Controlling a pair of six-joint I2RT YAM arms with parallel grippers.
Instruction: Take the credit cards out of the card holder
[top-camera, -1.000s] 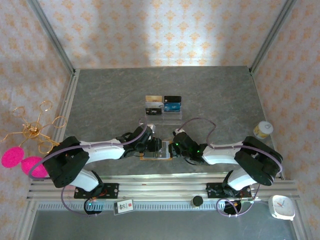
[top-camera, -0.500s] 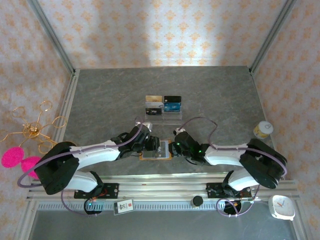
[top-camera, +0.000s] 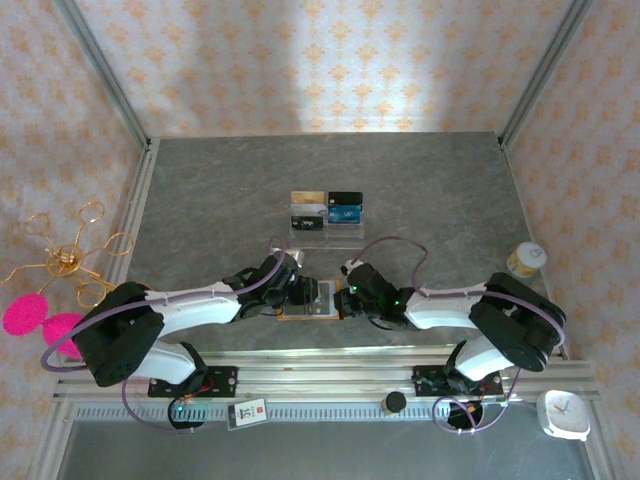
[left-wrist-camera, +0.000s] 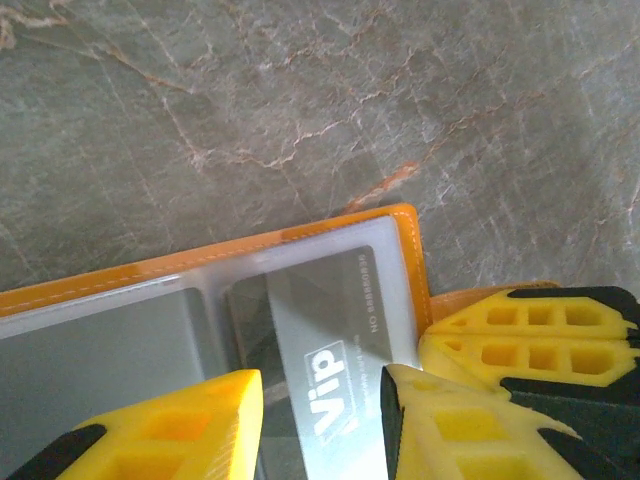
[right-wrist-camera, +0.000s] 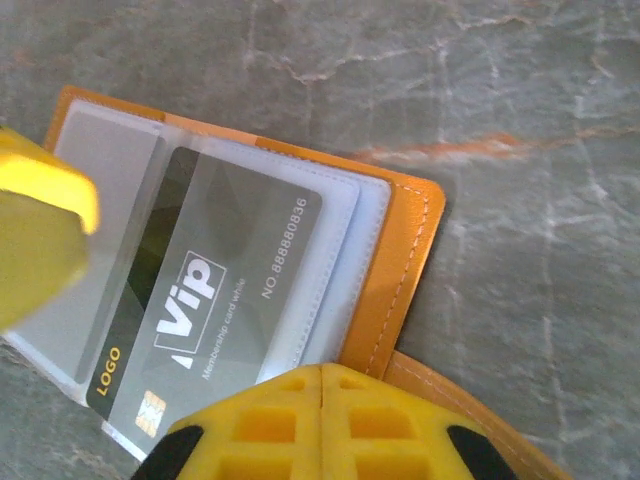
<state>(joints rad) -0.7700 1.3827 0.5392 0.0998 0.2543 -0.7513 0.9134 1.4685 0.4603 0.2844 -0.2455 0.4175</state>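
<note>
My right pincer (right-wrist-camera: 320, 405), pressed together, bears on the edge of the open card holder (right-wrist-camera: 400, 250), I judge to pin it to the surface (left-wrist-camera: 300, 100). My left pincer (left-wrist-camera: 320, 420) stands spread astride the credit card (right-wrist-camera: 220, 280) in the holder's sleeve.

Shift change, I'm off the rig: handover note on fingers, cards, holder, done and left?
Left gripper: fingers open, straddling the grey plastic VIP card in a clear sleeve of the open tan-orange leather card holder.
Right gripper: shut, at the card holder's edge.
Done: other cards sit on the clear acrylic stand.
Left: pull the VIP card out.
</note>
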